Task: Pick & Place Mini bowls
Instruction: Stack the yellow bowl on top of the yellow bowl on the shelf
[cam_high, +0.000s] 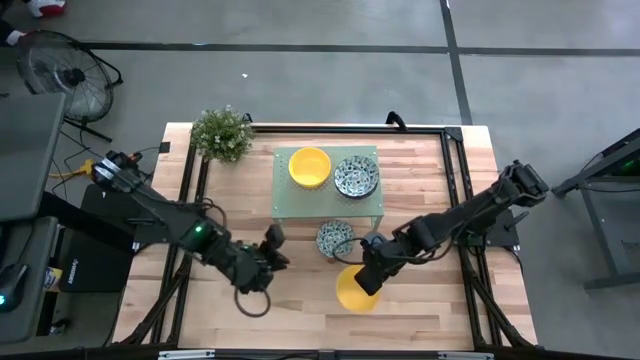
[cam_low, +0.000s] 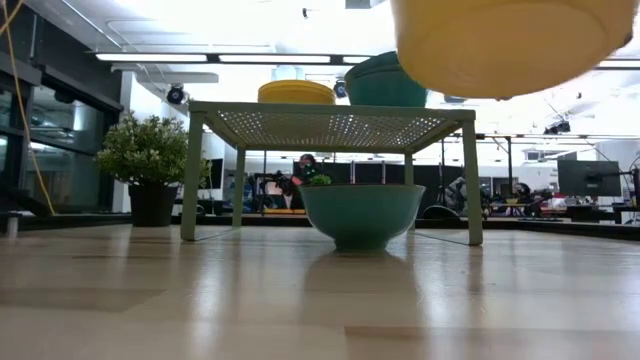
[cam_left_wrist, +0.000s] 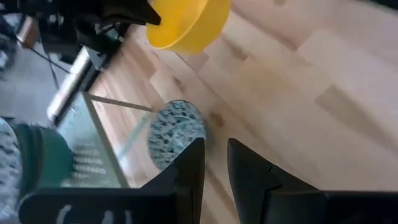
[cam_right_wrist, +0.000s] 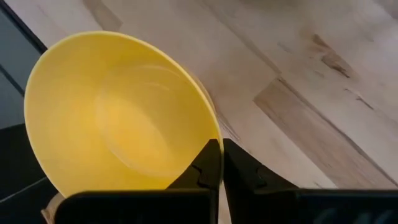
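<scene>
My right gripper (cam_high: 372, 268) is shut on a yellow bowl (cam_high: 352, 292) and holds it above the table's near middle; the low view shows this bowl (cam_low: 510, 40) high in the air. A patterned bowl (cam_high: 335, 238) rests by its base on the table at the near edge of the pale green stand (cam_high: 300, 205). On top of the stand sit another yellow bowl (cam_high: 310, 166) and a second patterned bowl (cam_high: 356, 177). My left gripper (cam_high: 272, 243) hovers left of the patterned bowl on the table (cam_left_wrist: 177, 127), slightly open and empty. My right gripper (cam_right_wrist: 221, 155) pinches the yellow bowl (cam_right_wrist: 118, 118) by its rim (cam_right_wrist: 208, 134), one finger inside the bowl and one outside. The bowl is lifted clear of the table and tilted, its opening facing partly sideways.
A small leafy plant (cam_high: 222, 133) stands at the table's far left corner. The stand's legs (cam_low: 190, 180) reach down to the table around the patterned bowl (cam_low: 362, 215). Bare wood lies to the near left and near right. A black frame (cam_high: 455, 190) runs along the table's sides.
</scene>
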